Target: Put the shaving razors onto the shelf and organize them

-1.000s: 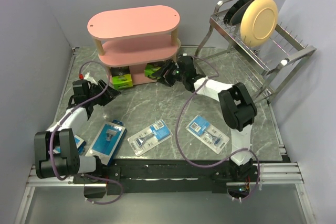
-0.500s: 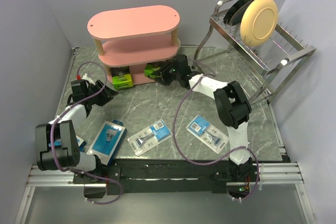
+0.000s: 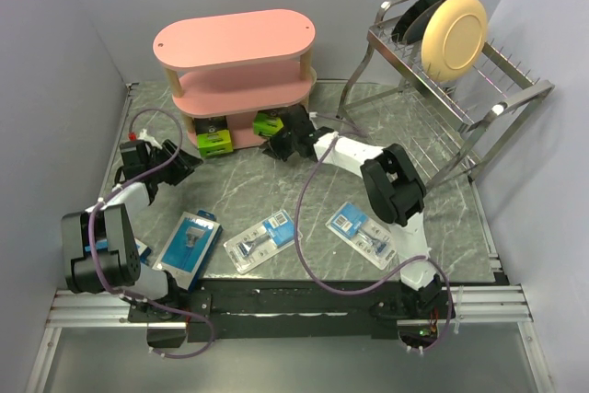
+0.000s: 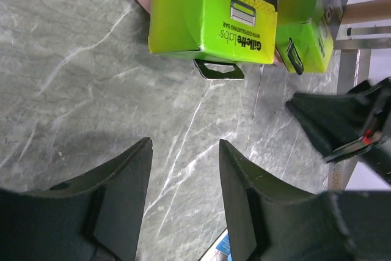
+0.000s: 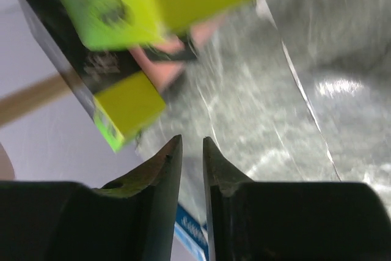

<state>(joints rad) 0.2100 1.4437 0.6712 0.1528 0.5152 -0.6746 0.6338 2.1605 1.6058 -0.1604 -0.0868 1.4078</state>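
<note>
Left gripper [image 4: 184,145] is spread, empty; right gripper [image 5: 192,140] is almost pressed together, empty, near 2 black boxes [image 4: 211,10] at the shelf [image 3: 235,43].

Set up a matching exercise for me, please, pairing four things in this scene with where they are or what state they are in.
Things:
1. cream plate
2. lime-ended black box
3. blue-carded pack
4. left gripper

Places or states:
A. open, holding nothing
B. lying flat on the table
C. standing in the wire rack
D. at the bottom tier of the pink shelf

Pairs: 1-C, 2-D, 3-B, 4-A.
</note>
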